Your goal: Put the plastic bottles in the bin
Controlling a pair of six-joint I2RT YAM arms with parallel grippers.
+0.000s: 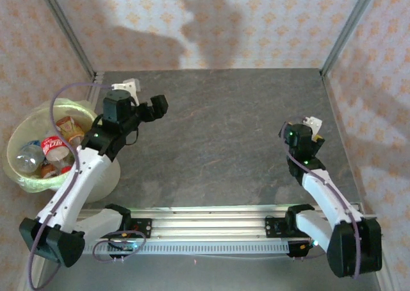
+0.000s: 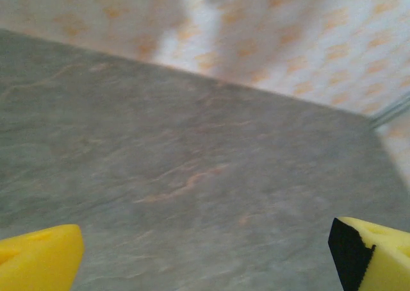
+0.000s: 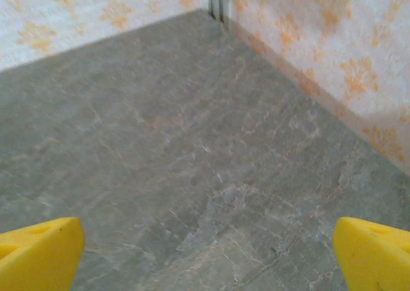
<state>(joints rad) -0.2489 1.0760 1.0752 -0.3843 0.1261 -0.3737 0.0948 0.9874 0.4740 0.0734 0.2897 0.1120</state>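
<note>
Plastic bottles (image 1: 54,147) lie in the bin (image 1: 32,184), red label's white script unreadable

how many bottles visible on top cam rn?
4, all in the bin: orange-labelled one at the far side, red-labelled centre, clear one left, small orange one nearest. More may lie underneath or behind the left arm.
</note>
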